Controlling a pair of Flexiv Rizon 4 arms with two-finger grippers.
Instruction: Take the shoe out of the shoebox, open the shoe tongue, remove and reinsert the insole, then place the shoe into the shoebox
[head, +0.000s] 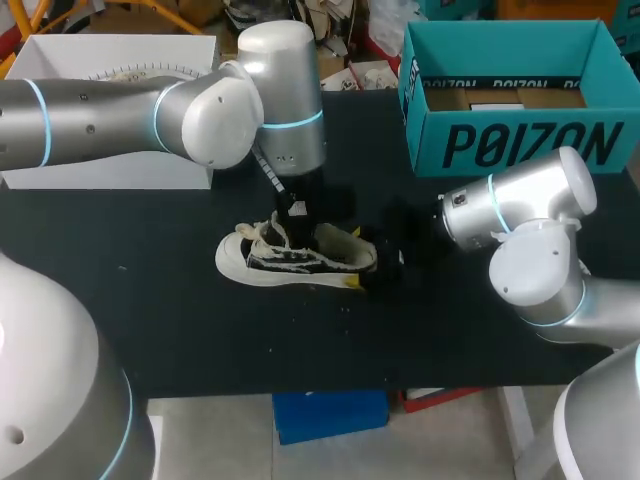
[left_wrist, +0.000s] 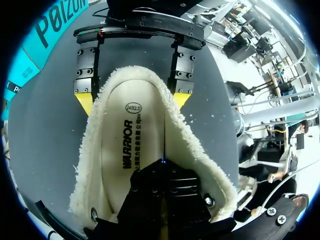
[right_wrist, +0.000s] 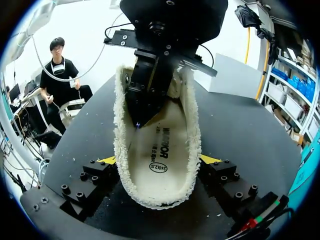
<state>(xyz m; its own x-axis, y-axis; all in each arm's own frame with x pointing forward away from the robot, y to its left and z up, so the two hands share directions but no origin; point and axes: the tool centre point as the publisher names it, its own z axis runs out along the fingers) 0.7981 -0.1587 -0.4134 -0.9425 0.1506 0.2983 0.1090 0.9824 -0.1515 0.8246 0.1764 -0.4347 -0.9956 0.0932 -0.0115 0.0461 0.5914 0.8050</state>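
I take the shoe (head: 290, 260) as my mark. It lies on its sole on the black table (head: 150, 300), out of the box, toe toward my left side and heel toward my right.

Well off to the shoe's far left stands a white box (head: 100, 176). My left arm (head: 100, 120) comes in across the front of that box and bends down over the shoe. The left gripper (head: 300, 212) drops straight into the shoe's mouth, just behind the laces. In the right wrist view its black fingers (right_wrist: 142, 95) look clenched into one narrow point, and the left gripper (right_wrist: 138, 120) rests there on the insole (right_wrist: 165, 150). I cannot tell whether anything is pinched between them.

In the left wrist view the insole (left_wrist: 117, 150) lies flat inside the shoe (left_wrist: 87, 165), ringed by the fleecy cream lining.

At the shoe's heel sits my right gripper (head: 365, 258). Its yellow fingertips (right_wrist: 210, 159) press the fleecy collar from both sides, so the right gripper (right_wrist: 158, 160) grasps the shoe (right_wrist: 120, 150) there. The left wrist view shows the right gripper (left_wrist: 132, 100) astride the heel in the same way.

My right arm (head: 530, 260) trails off to the shoe's right. Beyond the heel, at the table's far right, the teal shoebox (head: 520, 145) stands open, well apart from the shoe.
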